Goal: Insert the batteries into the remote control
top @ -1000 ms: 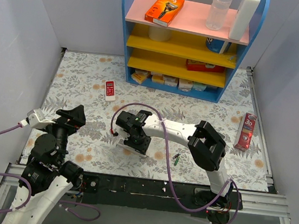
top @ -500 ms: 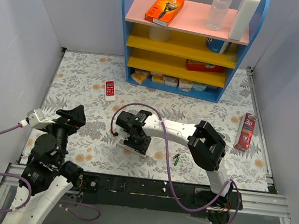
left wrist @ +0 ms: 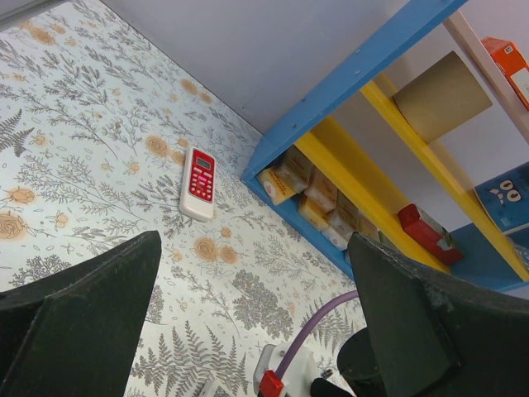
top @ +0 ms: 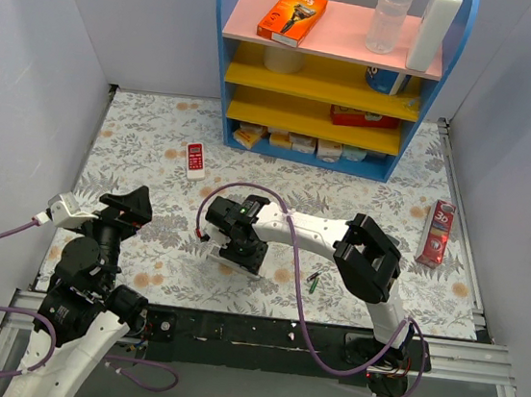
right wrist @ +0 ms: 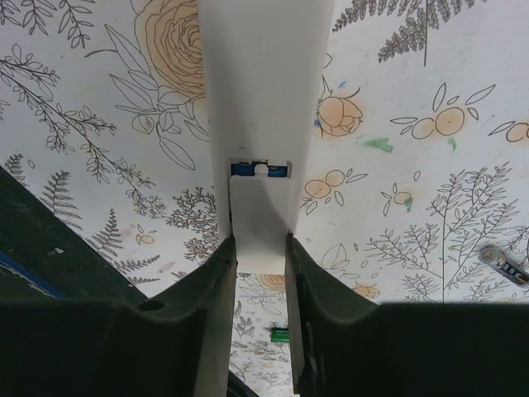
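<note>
In the right wrist view the white remote control (right wrist: 263, 83) lies back up on the floral mat. Its battery cover (right wrist: 260, 227) is slid partly out, and a blue battery (right wrist: 245, 169) shows in the gap. My right gripper (right wrist: 259, 248) is shut on the cover's end. A green battery (right wrist: 281, 334) and a dark one (right wrist: 502, 260) lie loose on the mat. In the top view the right gripper (top: 238, 242) hides most of the remote, and the green battery (top: 314, 281) lies to its right. My left gripper (top: 125, 206) is open and empty at the near left, and it also shows in the left wrist view (left wrist: 252, 331).
A short red-and-white remote (top: 195, 160) lies on the mat near the blue and yellow shelf (top: 330, 81), and it also shows in the left wrist view (left wrist: 198, 182). A red tube (top: 437, 233) lies at the right edge. Grey walls close both sides.
</note>
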